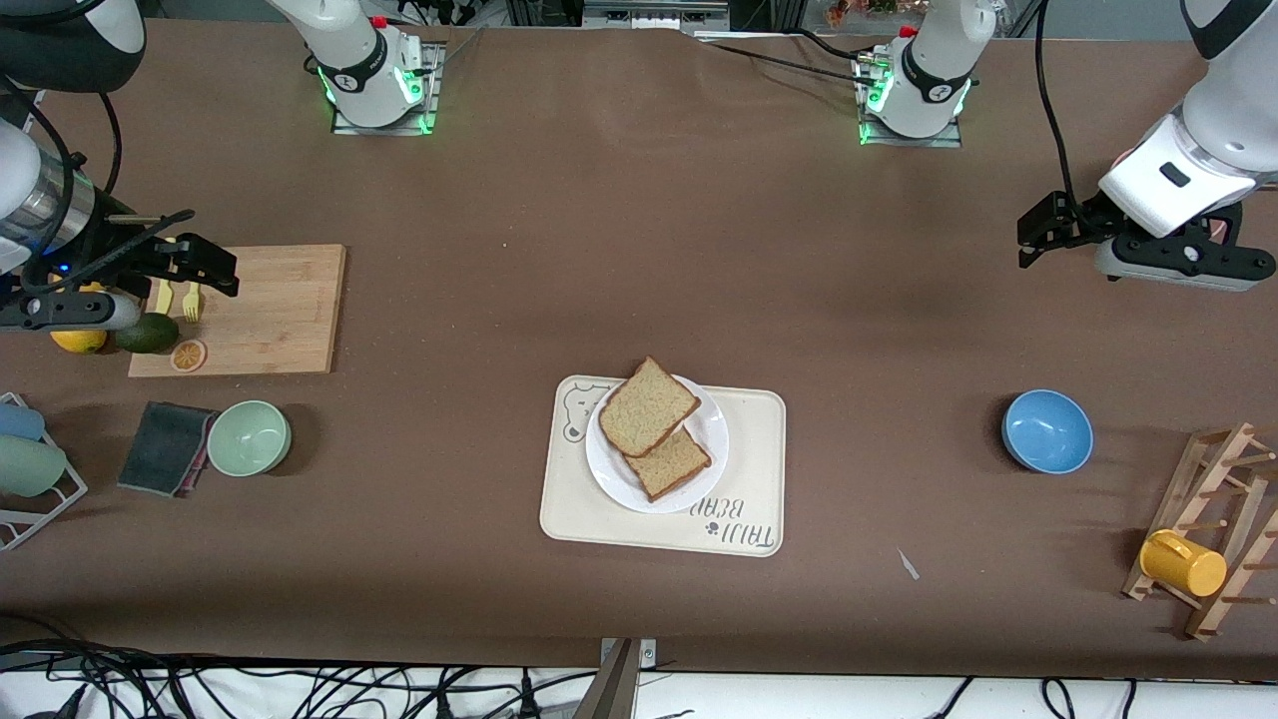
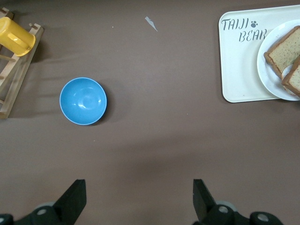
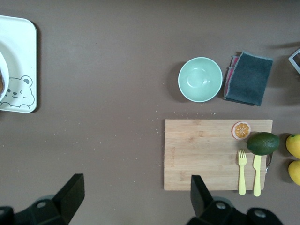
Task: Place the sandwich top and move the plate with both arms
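We note the plate sitting on the cream bear-printed tray at mid-table, between the two grippers and well apart from both. On it lie two bread slices: the sandwich top, light tan with a darker crust, lies partly over the smaller, darker slice, which is nearer the front camera. The left wrist view catches the tray's lettered corner and the plate's rim.

We record the left gripper hanging over bare table toward the left arm's end, fingers spread wide and holding nothing. The blue bowl, nearly below it, is empty. Near that, at the table's end, a yellow cup lies on a wooden rack.

We record the right gripper released as well, fingers apart and empty, over the edge of the wooden cutting board toward the right arm's end. On the board we see a yellow fork, a yellow knife and an orange slice; an avocado rests at its edge, with lemons just beside it. The green bowl is empty, touching a folded grey cloth.

The surface is a brown mat. Both arm bases stand along its edge farthest from the front camera, green lights lit. Black cables trail along the edge nearest that camera.
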Action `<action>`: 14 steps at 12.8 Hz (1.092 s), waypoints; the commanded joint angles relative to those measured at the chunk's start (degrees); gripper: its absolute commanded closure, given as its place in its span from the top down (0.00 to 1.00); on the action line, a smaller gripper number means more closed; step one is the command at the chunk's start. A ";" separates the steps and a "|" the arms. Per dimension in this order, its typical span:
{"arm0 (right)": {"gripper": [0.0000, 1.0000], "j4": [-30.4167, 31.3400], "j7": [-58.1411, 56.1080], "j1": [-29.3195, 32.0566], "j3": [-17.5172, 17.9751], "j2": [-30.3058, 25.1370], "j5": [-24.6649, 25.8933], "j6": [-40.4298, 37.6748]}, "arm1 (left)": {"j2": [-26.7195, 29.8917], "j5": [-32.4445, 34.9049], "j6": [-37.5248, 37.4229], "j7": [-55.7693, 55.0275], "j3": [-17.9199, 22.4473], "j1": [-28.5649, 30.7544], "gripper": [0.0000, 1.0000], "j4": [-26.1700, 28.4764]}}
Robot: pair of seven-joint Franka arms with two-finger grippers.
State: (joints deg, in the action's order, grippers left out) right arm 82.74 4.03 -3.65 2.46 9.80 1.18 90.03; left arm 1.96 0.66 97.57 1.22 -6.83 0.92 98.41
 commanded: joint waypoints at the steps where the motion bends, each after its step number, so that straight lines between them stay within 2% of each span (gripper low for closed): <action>1: 1.00 -0.83 -0.51 0.22 0.27 0.22 0.23 -0.12 | 1.12 -1.62 -0.28 -4.37 -0.02 0.58 1.00 0.55; 14: 1.00 -0.83 -0.51 0.13 0.27 0.22 0.14 -0.12 | 1.03 -2.33 -1.51 -4.03 -0.37 1.37 1.00 0.29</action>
State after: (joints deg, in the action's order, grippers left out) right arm 82.74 4.03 -3.66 2.46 9.80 1.18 90.03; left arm 1.97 -0.11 96.67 -2.59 -6.84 1.77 98.41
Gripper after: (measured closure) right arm 0.000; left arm 0.000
